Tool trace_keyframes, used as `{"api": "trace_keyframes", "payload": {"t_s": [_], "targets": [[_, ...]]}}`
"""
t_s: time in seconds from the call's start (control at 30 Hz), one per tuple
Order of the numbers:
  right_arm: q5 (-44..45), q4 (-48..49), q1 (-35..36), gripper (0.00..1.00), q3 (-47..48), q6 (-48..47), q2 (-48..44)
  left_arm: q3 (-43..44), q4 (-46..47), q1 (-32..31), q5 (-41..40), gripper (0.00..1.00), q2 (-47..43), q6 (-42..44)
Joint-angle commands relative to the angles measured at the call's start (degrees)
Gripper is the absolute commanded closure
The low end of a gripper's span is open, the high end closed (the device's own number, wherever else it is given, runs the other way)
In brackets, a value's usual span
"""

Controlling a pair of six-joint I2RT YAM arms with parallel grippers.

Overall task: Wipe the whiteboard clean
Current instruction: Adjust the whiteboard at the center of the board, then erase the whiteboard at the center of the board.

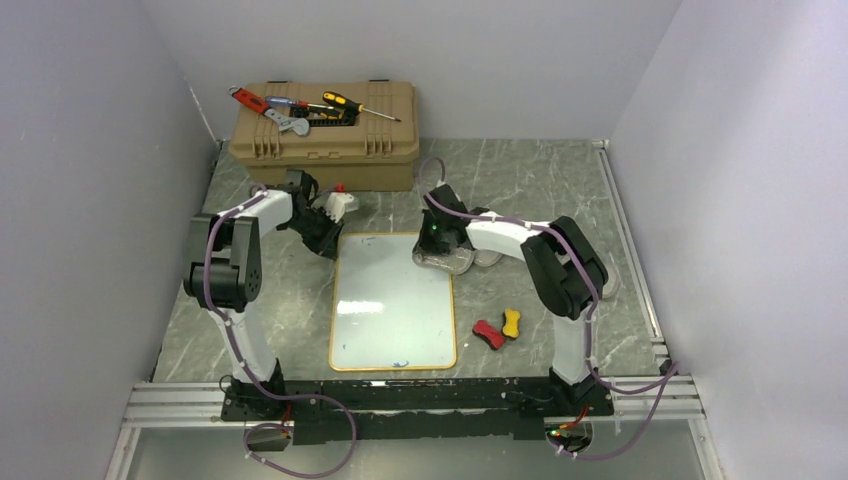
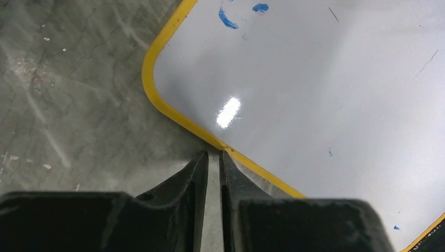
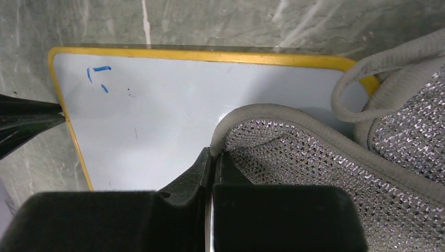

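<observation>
The whiteboard [image 1: 393, 300] is lying flat on the table [image 1: 540, 180] before the tan toolbox [image 1: 325, 140], and the right hand [image 3: 212, 152], clamping a grey mesh cloth [image 3: 315, 168] at its toolbox-side corner, is needing firm, flat strokes toward the blue marks [image 3: 98, 68] away from the toolbox, while the near-shut, empty left hand [image 2: 214, 153] is touching the whiteboard's edge

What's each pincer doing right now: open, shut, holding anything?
Left pincer: shut, empty, tips at the frame of the whiteboard.
Right pincer: shut on the silver mesh cloth.
</observation>
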Motion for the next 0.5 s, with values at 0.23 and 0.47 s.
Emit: {"api": "trace_keyframes", "payload": {"t_s": [0.23, 0.47], "targets": [[0.97, 1.56, 6.9, 1.0, 13.95, 5.74, 12.49, -2.02, -2.75, -1.6, 6.57, 0.71, -0.01, 0.08], [-2.68, -0.47, 8.51, 1.0, 28.21, 10.04, 23.29, -3.49, -2.89, -1.27, 7.46, 0.7, -1.37, 1.13]]}}
